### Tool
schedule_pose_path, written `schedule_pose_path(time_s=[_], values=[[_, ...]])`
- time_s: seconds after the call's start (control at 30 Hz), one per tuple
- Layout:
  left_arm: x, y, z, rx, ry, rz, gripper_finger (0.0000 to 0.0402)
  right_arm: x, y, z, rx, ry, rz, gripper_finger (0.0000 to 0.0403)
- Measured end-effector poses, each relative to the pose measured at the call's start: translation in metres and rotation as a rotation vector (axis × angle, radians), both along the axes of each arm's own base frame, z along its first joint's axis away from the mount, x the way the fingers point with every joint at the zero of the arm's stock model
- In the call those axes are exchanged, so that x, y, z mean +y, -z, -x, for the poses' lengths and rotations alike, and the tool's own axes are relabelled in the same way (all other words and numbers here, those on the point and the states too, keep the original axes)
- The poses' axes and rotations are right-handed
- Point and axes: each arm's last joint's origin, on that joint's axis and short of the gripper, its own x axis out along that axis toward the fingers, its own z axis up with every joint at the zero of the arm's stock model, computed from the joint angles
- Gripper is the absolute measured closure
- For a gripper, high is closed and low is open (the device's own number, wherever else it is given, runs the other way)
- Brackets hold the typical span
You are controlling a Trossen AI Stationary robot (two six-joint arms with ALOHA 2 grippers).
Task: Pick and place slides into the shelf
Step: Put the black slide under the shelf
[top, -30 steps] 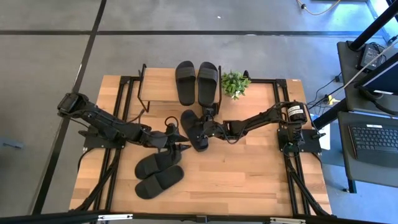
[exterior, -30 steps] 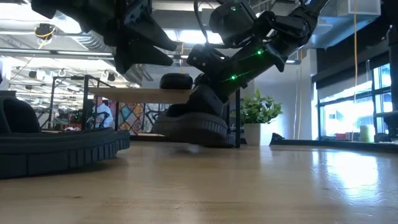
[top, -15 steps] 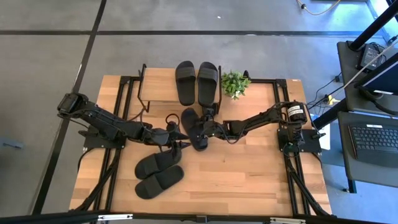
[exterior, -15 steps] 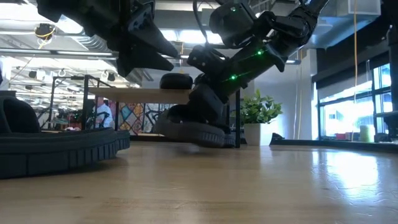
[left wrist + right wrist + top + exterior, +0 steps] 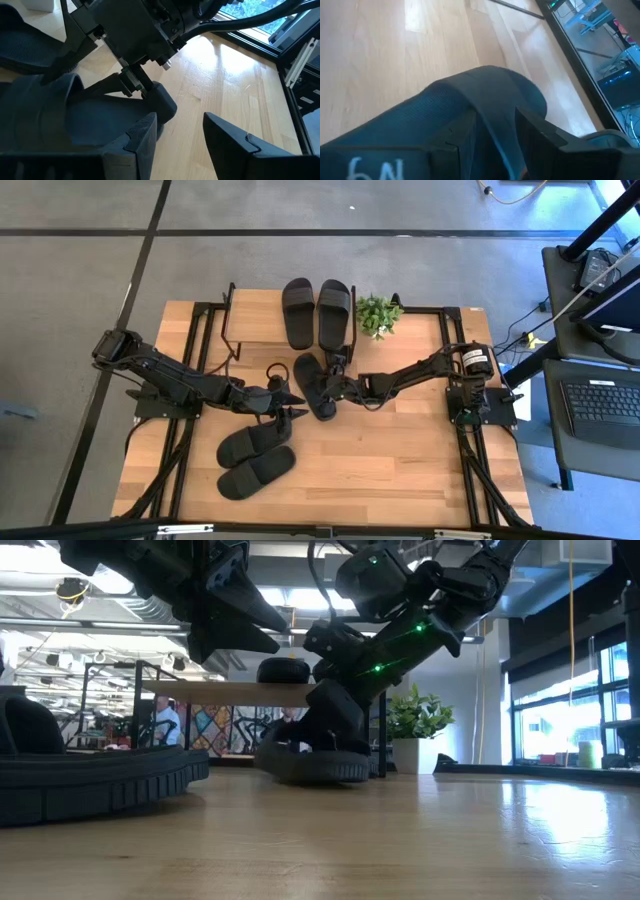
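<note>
Right hand of mine is clamped on the strap of one slide, which rests on the worktop just in front of the shelf. My left hand hovers just beside it, fingers apart and holding nothing. Two slides sit on the shelf's top, and two more lie on the worktop near my left hand.

Shelf top's left half bare, slide pair filling right, potted plant beside it
</note>
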Motion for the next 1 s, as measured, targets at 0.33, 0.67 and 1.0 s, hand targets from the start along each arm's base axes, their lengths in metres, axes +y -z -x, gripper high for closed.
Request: schedule_pose_path(time_s=[0.33, 0.67, 1.0], values=[[-0.001, 0.0, 0.0, 0.0, 0.005, 0.0, 0.0248, -0.006, 0.004, 0.002, 0.028, 0.007, -0.061, 0.0265], [-0.008, 0.0, 0.002, -0.001, 0.03, 0.0, 0.0248, 0.0, 0.004, 0.002, 0.023, -0.007, -0.06, 0.0265], [-0.013, 0.0, 0.003, 0.001, 0.048, -0.002, 0.0248, 0.018, -0.019, 0.006, -0.033, -0.058, -0.062, 0.0265]])
